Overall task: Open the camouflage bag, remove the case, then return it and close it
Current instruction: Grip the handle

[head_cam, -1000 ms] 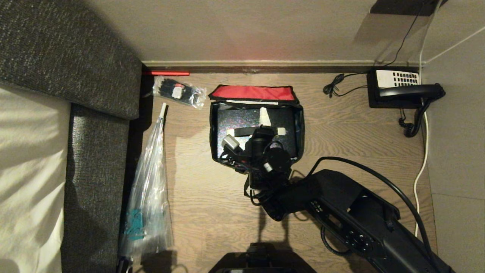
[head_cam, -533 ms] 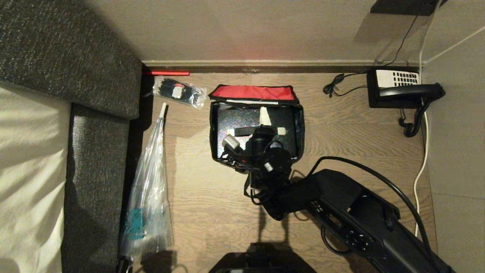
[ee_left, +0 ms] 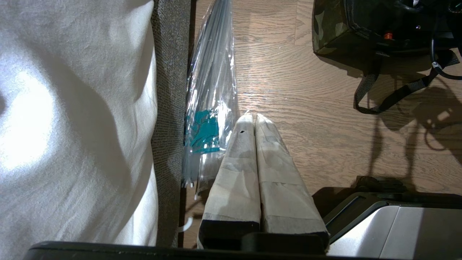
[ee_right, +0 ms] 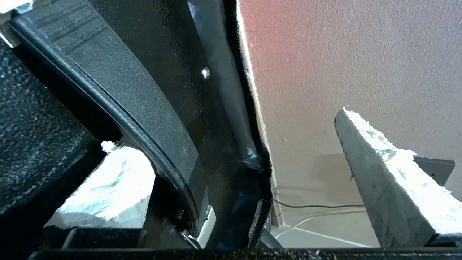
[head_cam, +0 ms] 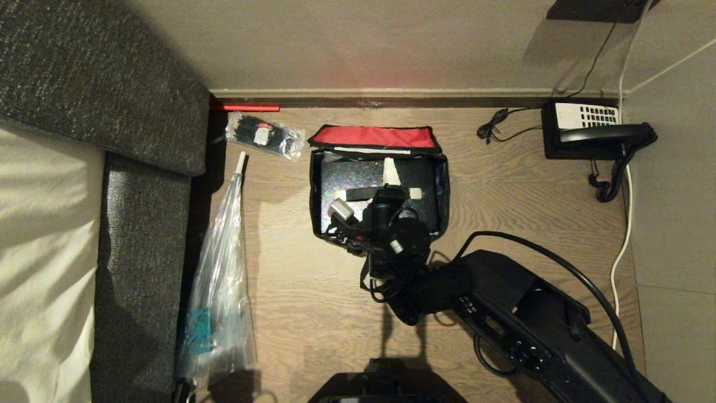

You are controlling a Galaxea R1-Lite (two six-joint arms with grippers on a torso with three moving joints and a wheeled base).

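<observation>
The camouflage bag (head_cam: 445,193) stands open on the wooden floor, its red-lined lid (head_cam: 373,136) folded back toward the wall. Inside lies the case (head_cam: 347,176), black and speckled, with its black handle (head_cam: 363,193) across the top. My right gripper (head_cam: 389,184) hovers over the handle's middle and is open. In the right wrist view the handle (ee_right: 144,119) passes between the spread fingers of the right gripper (ee_right: 231,169): one fingertip (ee_right: 108,187) sits behind it, the other (ee_right: 382,169) is out in free air. My left gripper (ee_left: 251,117) is parked well above the floor near the clear bag, shut and empty, with the camouflage bag (ee_left: 326,29) far ahead.
A long clear plastic bag (head_cam: 221,280) lies along the grey sofa edge (head_cam: 140,168) on the left. A small packet (head_cam: 263,134) and a red stick (head_cam: 246,107) lie near the wall. A black telephone (head_cam: 598,131) with cables (head_cam: 621,246) sits at the right.
</observation>
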